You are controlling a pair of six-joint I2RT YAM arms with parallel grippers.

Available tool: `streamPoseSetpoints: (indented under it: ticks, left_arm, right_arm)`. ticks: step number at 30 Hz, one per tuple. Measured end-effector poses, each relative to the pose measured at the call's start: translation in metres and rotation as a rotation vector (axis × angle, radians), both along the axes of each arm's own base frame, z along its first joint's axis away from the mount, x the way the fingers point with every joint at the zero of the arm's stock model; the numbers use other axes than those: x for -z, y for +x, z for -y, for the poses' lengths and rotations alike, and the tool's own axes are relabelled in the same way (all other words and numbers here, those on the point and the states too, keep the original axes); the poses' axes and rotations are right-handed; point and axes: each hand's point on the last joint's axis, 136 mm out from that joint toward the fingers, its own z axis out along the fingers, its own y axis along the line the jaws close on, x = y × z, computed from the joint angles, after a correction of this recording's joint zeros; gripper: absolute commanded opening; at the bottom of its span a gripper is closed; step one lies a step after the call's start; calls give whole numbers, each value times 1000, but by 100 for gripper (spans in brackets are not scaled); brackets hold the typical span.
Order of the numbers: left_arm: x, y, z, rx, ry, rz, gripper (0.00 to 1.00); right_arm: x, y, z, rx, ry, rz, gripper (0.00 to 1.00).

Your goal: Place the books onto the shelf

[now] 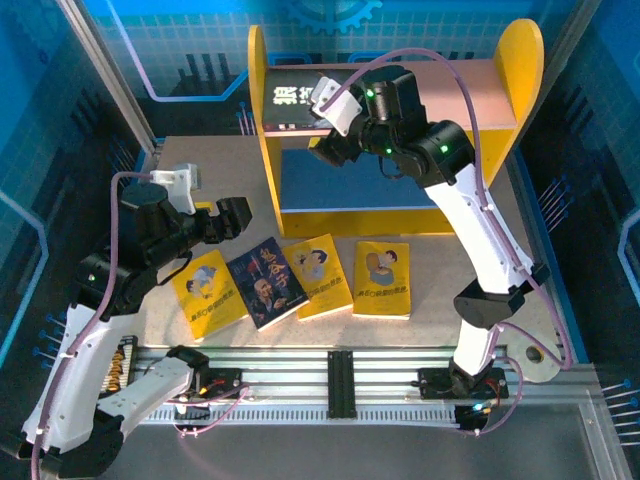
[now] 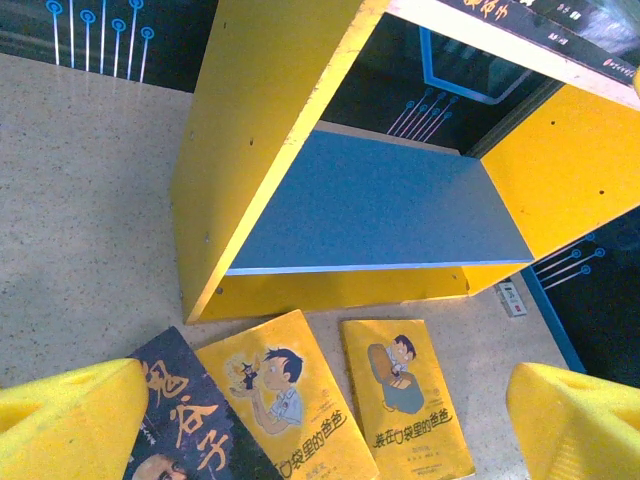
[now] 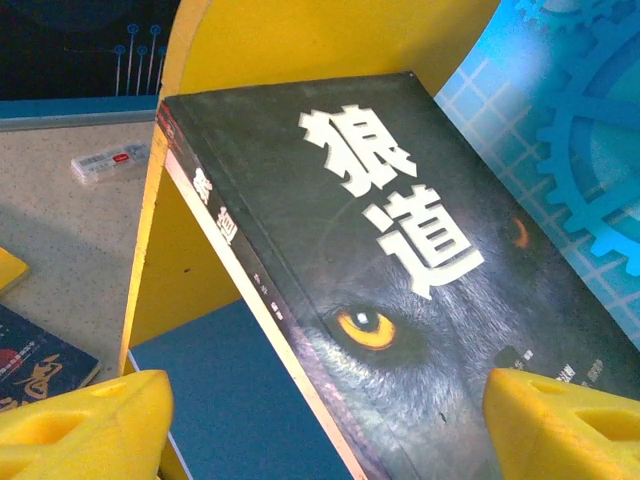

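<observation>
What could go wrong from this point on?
1. The wolf-cover book lies at the left end of the upper board, with the right jaws open just over it. Pulling back carelessly could drag it toward the edge.
2. On the table, the dark book and the yellow book overlap, so the open left jaws may shift both when picking one.

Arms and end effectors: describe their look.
The left arm and right arm have white shells, black joints with green lights, looping mauve cables and white wrist cameras. End effector fingers are chunky yellow wedges.
</observation>
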Motion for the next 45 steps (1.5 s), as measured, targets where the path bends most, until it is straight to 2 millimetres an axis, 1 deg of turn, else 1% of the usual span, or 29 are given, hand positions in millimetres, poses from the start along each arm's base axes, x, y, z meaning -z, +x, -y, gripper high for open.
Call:
streamPoseSetpoints:
  ticks: [5, 15, 29, 40, 45]
  left_arm:
    - [1, 0, -1, -6, 4, -1, 94]
    - [2, 0, -3, -13, 6, 1, 94]
    - [5, 2, -2, -14, 8, -3, 94]
    - [3, 3, -2, -14, 5, 9, 94]
    - [3, 3, -2, -16, 8, 8, 94]
  right_arm:
    - [4, 5, 0, 5, -4, -8, 82]
    - [5, 8, 0, 10, -4, -8, 82]
    - [5, 15, -2, 15, 2, 0, 83]
    - [2, 18, -3, 15, 6, 11, 83]
    - [4, 21, -5, 14, 2, 10, 83]
